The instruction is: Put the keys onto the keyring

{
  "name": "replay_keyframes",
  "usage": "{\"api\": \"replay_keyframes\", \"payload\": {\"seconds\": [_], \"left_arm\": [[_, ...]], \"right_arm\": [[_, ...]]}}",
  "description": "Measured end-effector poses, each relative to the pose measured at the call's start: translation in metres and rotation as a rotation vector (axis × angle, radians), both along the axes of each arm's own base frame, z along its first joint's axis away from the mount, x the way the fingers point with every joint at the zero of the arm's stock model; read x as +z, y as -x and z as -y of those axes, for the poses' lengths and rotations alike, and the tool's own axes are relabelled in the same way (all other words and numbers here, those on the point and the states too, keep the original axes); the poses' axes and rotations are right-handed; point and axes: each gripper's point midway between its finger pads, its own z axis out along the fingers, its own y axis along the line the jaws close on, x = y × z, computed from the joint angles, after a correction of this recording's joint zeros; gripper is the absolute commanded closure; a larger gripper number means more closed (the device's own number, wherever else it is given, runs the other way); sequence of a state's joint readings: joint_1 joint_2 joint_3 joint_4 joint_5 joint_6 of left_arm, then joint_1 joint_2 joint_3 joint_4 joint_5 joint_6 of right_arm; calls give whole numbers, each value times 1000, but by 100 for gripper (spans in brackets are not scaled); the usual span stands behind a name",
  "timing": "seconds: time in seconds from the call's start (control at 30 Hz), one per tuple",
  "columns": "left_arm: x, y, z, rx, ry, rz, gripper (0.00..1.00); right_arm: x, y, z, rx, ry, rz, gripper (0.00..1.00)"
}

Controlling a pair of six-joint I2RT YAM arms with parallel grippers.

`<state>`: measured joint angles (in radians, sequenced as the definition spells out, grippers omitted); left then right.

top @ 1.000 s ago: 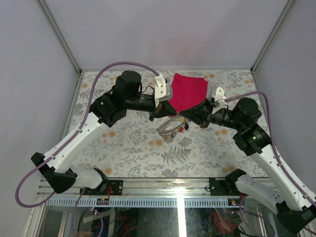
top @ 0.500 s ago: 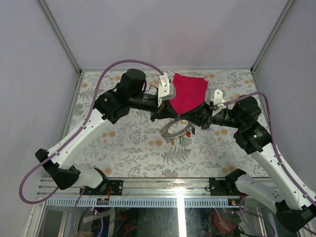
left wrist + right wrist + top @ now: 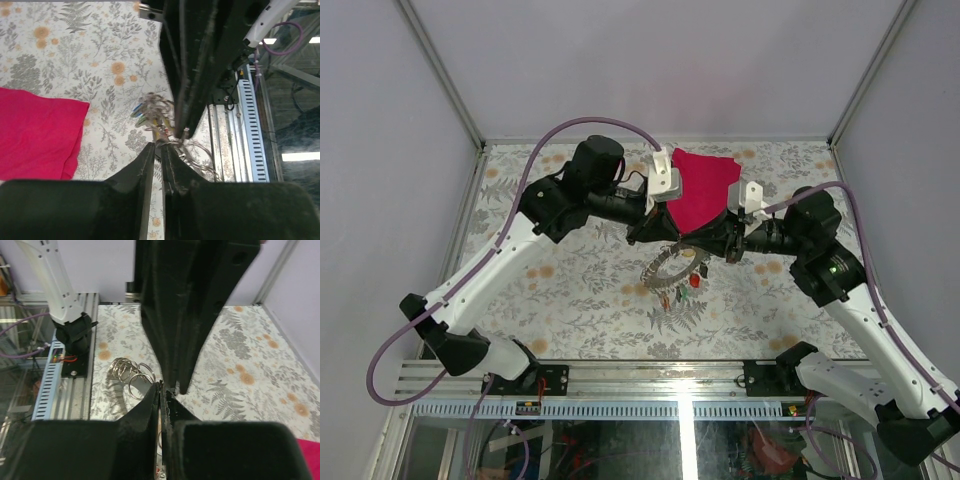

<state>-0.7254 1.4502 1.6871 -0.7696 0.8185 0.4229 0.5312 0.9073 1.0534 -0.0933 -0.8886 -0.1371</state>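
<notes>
Reaching in from the left over the flowered worktop [image 3: 570,295], the left gripper [image 3: 159,146] is pointing toward the middle. Its jaws are standing only a thin slit apart. A sliver of metal is showing at their tips, but whether they are pinching it I cannot tell. Just in front of the spot where the two grippers are meeting tip to tip, the keyring [image 3: 663,268] is showing as a cluster of grey metal loops. It is hanging clear of the worktop. The keys [image 3: 692,282] are bunching along its near side, with a red head and a green head showing from above. Behind the grippers, toward the far edge, a red cloth [image 3: 705,185] is lying flat, its near corner hidden under them. Coming in from the right, the right gripper [image 3: 161,386] is pressing its jaws fully together, and a wire loop of the keyring is running straight into its tips, so it is nipping the ring there.
</notes>
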Motion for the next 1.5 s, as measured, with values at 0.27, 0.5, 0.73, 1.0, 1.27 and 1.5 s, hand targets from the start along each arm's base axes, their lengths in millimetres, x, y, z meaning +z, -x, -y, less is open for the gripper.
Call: {"api": "replay_keyframes", "payload": {"seconds": [0.27,0.5,0.73,1.0,1.27,1.5], "left_arm": [[-5,-20,1,102,-1,17,60],[-7,-32,-1,195,28,21,56],[6,-53,-25,380,108,44,47],[13,-112,-78,730,204,-12,14],[3,-162,-149,1093,270,-116,0],[-10,-177,-174,1270,250,-167,0]], "right_arm": [[-3,7,-1,43,8,-4,100],[-6,4,0,20,18,-8,100],[-4,-8,7,-91,2,-17,100],[-15,-23,4,-157,1,-124,100],[-54,-50,-16,-174,61,-294,100],[-95,-57,-34,-181,188,-427,100]]}}
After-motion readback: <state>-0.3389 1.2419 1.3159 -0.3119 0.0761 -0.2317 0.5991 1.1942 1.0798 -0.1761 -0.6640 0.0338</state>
